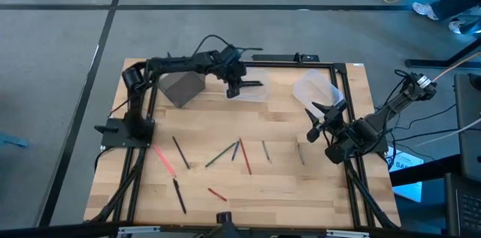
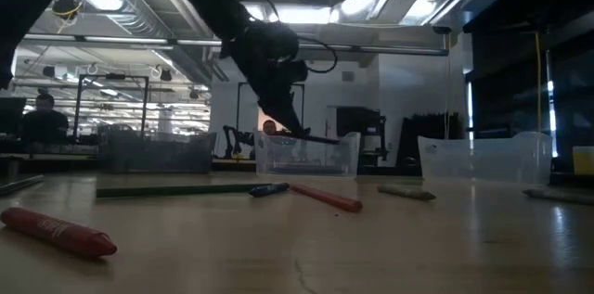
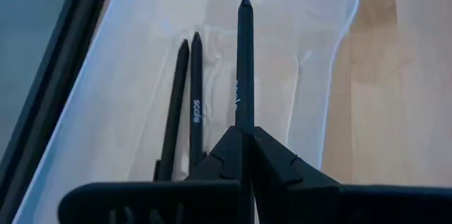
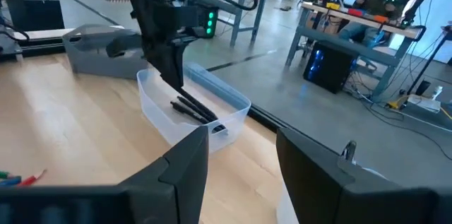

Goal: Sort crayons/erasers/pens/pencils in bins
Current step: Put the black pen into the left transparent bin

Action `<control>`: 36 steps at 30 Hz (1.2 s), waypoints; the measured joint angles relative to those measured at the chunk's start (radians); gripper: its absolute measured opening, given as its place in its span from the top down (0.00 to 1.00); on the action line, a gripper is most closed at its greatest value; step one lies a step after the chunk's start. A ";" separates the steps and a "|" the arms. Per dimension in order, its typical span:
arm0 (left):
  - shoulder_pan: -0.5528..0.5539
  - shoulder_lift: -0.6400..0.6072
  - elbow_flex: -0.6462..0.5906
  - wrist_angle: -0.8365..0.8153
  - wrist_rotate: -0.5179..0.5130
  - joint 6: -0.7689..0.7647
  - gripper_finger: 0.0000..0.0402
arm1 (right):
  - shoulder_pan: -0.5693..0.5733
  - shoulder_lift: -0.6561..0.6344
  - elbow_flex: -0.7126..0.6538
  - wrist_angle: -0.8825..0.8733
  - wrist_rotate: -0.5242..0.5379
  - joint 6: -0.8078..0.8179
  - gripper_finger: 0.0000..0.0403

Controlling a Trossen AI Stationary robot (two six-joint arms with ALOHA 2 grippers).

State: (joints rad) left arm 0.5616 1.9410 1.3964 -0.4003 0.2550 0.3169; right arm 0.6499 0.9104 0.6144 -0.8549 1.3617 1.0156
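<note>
Your left pincer (image 3: 244, 155) is closed tight on a black pen (image 3: 245, 61), which juts straight out ahead of the fingertips and hangs over the clear squarish tub (image 3: 321, 90). Two more black pens (image 3: 189, 100) already lie in that tub, directly beneath and slightly to one side of the held one. To finish this step well, lower the pincer until the pen's tip sits below the rim, keep it lined up with the two lying there, then open the fingers only a little so it drops flat rather than bouncing out over the wall. Avoid touching the tub; it looks light and would likely slide. Your right pincer (image 4: 244, 164) waits with its fingers spread and empty, well apart from the left, near the clear rounded tub (image 1: 316, 86). The remaining sticks (image 1: 242, 153) lie on the surface (image 1: 301, 193), in front of and below your left pincer.
</note>
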 joint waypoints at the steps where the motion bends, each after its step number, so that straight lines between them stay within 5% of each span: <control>1: 0.000 0.012 -0.001 0.009 -0.009 0.000 0.99 | 0.000 0.000 0.000 0.000 0.001 -0.001 0.57; 7: -0.005 0.066 -0.007 0.035 -0.056 -0.029 0.97 | -0.006 0.011 0.000 -0.001 0.008 -0.001 0.57; 14: -0.005 0.078 -0.006 0.043 -0.135 -0.073 0.81 | -0.006 0.046 0.000 -0.001 0.010 0.045 0.57; 22: -0.042 0.017 -0.006 -0.098 -0.290 -0.082 0.71 | -0.006 0.082 0.000 0.010 0.012 0.054 0.57; 29: -0.182 -0.188 -0.006 -0.233 -0.359 -0.158 0.71 | -0.007 0.109 0.000 0.033 0.043 0.052 0.57; 36: -0.450 -0.310 -0.012 -0.384 -0.426 -0.441 0.71 | -0.007 0.126 0.002 0.041 0.028 0.052 0.57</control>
State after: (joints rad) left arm 0.1118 1.6314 1.3848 -0.7840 -0.1710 -0.1243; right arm 0.6434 1.0361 0.6159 -0.8142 1.3892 1.0677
